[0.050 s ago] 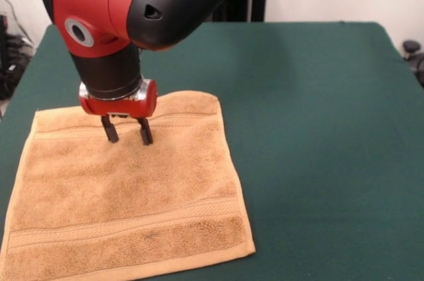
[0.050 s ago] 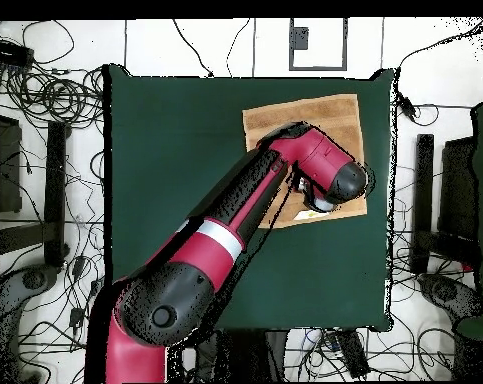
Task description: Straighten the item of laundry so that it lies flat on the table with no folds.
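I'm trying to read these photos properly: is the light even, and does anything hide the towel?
Front view: soft, even light, only a faint shadow under the hand on the towel, no glare on the table. Overhead view: the arm covers part of the towel.

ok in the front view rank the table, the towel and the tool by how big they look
1. table, largest, filling most of the view
2. towel, covering the lower left
3. tool, smallest, its two dark fingers apart just over the towel's far part
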Motion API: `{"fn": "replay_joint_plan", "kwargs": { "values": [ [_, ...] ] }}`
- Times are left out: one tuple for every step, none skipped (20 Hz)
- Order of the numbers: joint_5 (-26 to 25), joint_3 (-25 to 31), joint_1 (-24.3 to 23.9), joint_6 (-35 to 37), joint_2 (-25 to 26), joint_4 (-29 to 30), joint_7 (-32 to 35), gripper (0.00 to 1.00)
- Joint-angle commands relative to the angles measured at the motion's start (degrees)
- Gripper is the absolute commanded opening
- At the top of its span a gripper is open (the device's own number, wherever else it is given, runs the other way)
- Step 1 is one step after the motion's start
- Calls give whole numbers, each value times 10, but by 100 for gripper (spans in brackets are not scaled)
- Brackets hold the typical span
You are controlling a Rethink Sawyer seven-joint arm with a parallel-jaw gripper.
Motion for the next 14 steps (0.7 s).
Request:
{"fn": "replay_joint_plan", "kwargs": {
  "values": [
    [45,113,34,-55,60,20,48,100],
    [44,113,34,-56,61,21,48,100],
    [43,112,35,-57,61,22,48,100],
    [43,112,35,-58,61,23,48,100],
    [43,112,36,-58,61,24,48,100],
    [43,112,36,-58,61,25,48,100],
    [42,111,36,-59,61,26,48,100],
    [41,111,36,-60,61,25,49,100],
    [41,111,36,-61,62,25,49,100],
    [40,111,36,-63,62,24,50,100],
    [37,109,36,-67,64,23,55,100],
    [35,108,36,-73,65,23,61,100],
    [29,104,38,-82,70,23,72,100],
    [28,103,40,-80,71,24,73,100]
  ]
}}
